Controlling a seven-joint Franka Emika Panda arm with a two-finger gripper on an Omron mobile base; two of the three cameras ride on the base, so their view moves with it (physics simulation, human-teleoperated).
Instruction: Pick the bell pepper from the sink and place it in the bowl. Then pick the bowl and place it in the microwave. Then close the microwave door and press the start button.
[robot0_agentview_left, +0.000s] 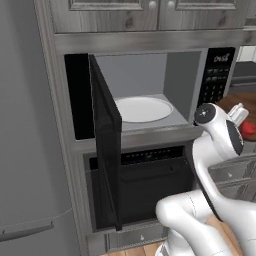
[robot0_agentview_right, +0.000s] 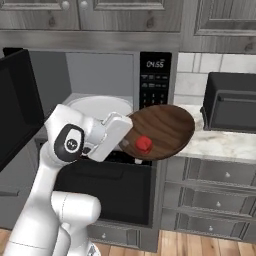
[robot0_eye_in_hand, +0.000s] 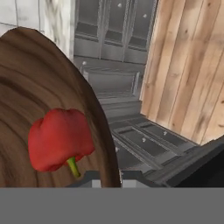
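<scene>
My gripper (robot0_agentview_right: 127, 142) is shut on the near rim of the dark brown bowl (robot0_agentview_right: 162, 131), which hangs tilted in the air, right of the microwave's opening. The red bell pepper (robot0_agentview_right: 144, 144) lies inside the bowl, close to the fingers. In the hand view the bell pepper (robot0_eye_in_hand: 59, 138) rests on the bowl (robot0_eye_in_hand: 39, 83), and the gripper (robot0_eye_in_hand: 109, 183) straddles its edge. The microwave (robot0_agentview_left: 145, 80) is open, with its white turntable (robot0_agentview_left: 142, 109) bare. The microwave door (robot0_agentview_left: 106, 145) swings out to the left. The keypad strip (robot0_agentview_right: 155, 85) is behind the bowl. The sink is out of view.
A black oven (robot0_agentview_left: 150, 185) sits under the microwave. To the right, a marble counter (robot0_agentview_right: 225, 142) carries a black box-shaped appliance (robot0_agentview_right: 232, 102), with grey drawers (robot0_agentview_right: 220, 175) below. A grey fridge (robot0_agentview_left: 25, 150) stands to the left of the microwave.
</scene>
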